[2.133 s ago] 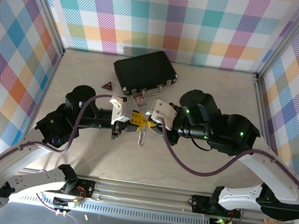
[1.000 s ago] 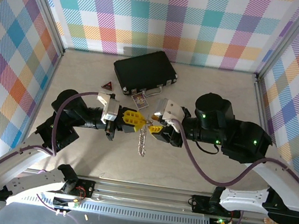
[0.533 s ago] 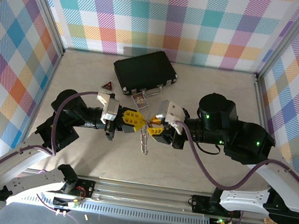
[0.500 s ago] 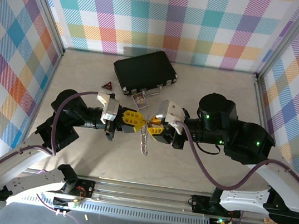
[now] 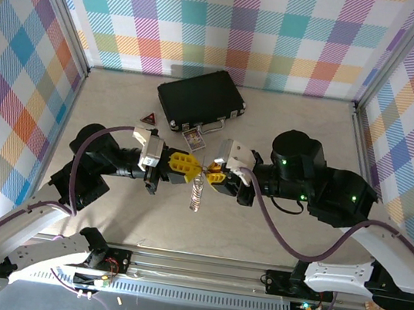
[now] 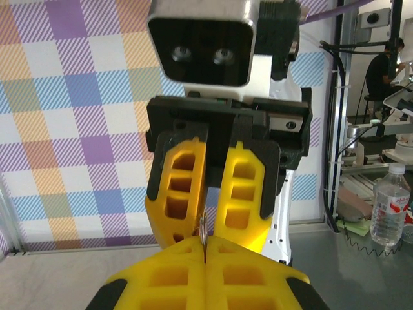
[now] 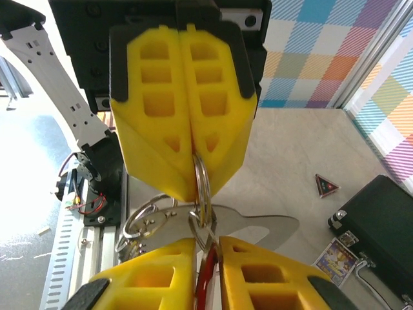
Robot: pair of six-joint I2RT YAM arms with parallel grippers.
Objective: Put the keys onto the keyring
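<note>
Hanging chain (image 5: 195, 195) now straight, no longer slanted; right gripper (image 5: 210, 174) opened a little around red-tagged keys (image 7: 205, 281); left gripper (image 5: 192, 165) pressed together on keyring (image 7: 202, 184), near side of black case (image 5: 200, 99).

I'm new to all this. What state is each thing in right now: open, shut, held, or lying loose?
Left tool: shut on the keyring.
Right tool: part open around the key, at its red tag.
Keyring: held in the air, chain dangling.
Key: between the right tool's fingers, beside the keyring; threaded or not, cannot tell.
Black case: closed, lying flat.
Triangular badge: lying loose.
Picture card: lying loose by the case.
</note>
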